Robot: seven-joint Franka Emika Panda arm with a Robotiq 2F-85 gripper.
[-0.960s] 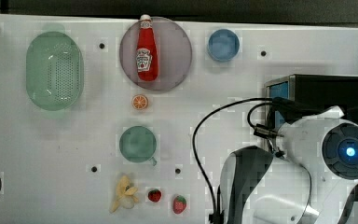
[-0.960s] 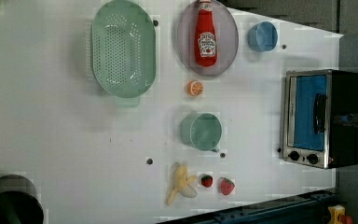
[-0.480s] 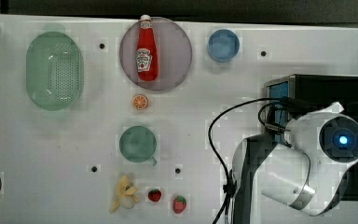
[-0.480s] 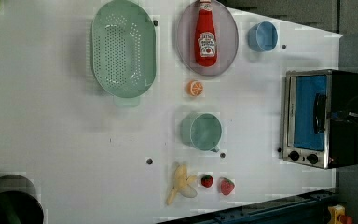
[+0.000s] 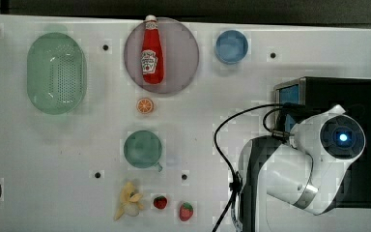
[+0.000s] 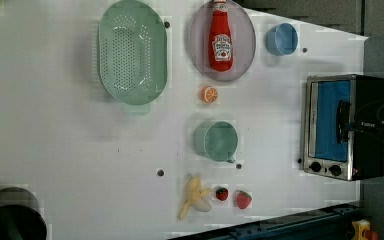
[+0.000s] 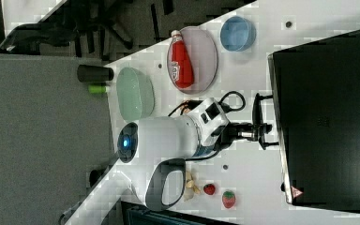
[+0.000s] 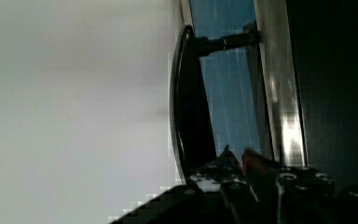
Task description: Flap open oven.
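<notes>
White counter (image 5: pixel 280 29) with a single Franka arm (image 5: pixel 314 159) reaching over the toaster oven (image 6: pixel 347 125). The oven stands at the top view's right edge, well apart from the other items; its blue-tinted glass door (image 6: pixel 332 117) is closed flush in the silver frame, with two black knobs (image 6: pixel 325 168) beside it. In the left view the pincer (image 6: pixel 347 125) meets the dark bar handle (image 6: pixel 341 120) at the door front; the wrist view shows the handle (image 8: pixel 189 107) standing off the glass on a post, with the pincer's fingertips (image 8: pixel 249 158) set narrowly apart at the gap behind it. Whether they press on the handle cannot be told. Elsewhere on the counter: a ketchup bottle (image 5: pixel 152 54) lying on a grey plate (image 5: pixel 183 53), a blue bowl (image 5: pixel 232 47), a green colander (image 5: pixel 56 72), an orange half (image 5: pixel 145 105), a green mug (image 5: pixel 142 149), a peeled banana (image 5: pixel 128 200), and two strawberries (image 5: pixel 174 208) just beside it. A black cable (image 5: pixel 232 125) loops from the arm.
</notes>
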